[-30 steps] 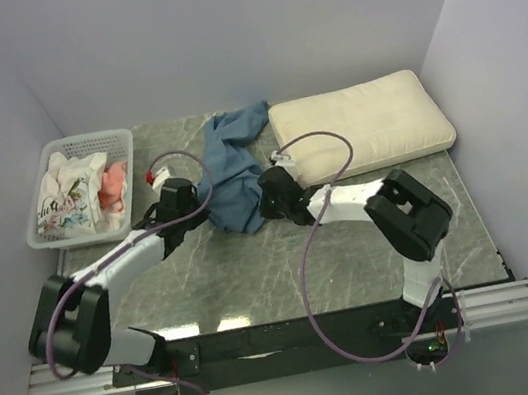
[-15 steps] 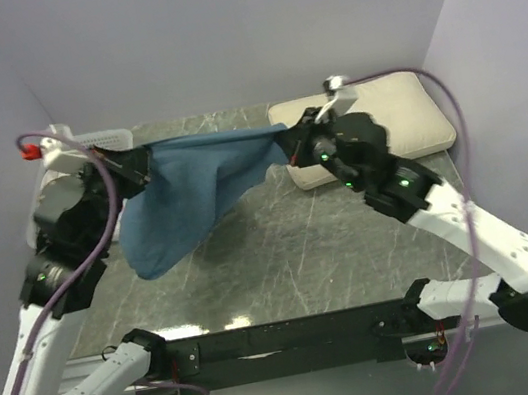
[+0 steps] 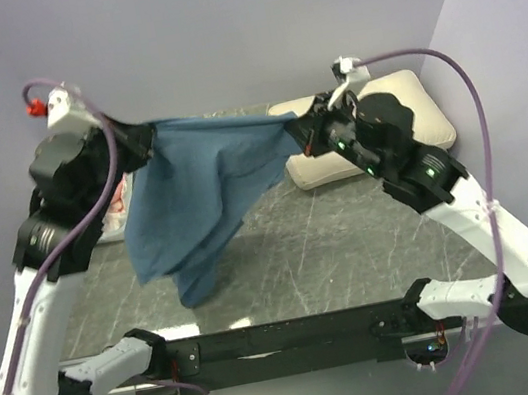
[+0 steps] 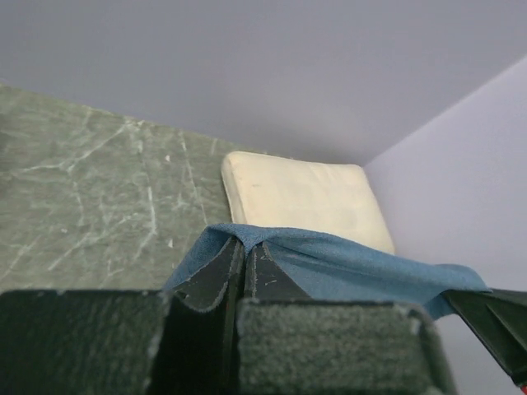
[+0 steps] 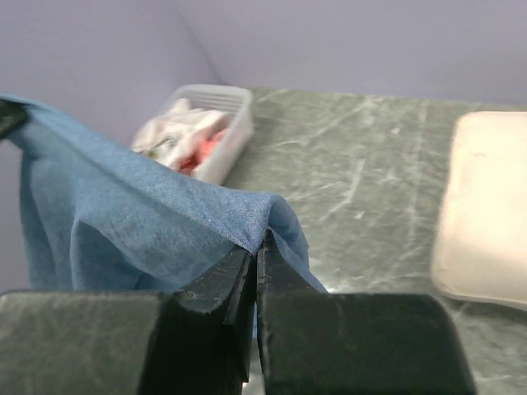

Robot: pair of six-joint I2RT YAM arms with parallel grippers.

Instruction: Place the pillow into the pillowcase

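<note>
Over the worktop [image 3: 333, 247] the pillowcase [image 3: 196, 183] hangs stretched between the left hand [image 3: 140, 143] at ten o'clock and the right hand [image 3: 301, 137] at one, each pinching its upper edge, so I'd let go with the right hand and turn its mouth toward the pillow [image 3: 419, 121] lying at two o'clock.

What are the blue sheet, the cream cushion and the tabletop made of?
The pillowcase: thin matte woven fabric, probably cotton; it drapes and folds. The pillow: soft stuffed cloth, plump and rounded. The table: green marble look with white veins, perhaps printed.
</note>
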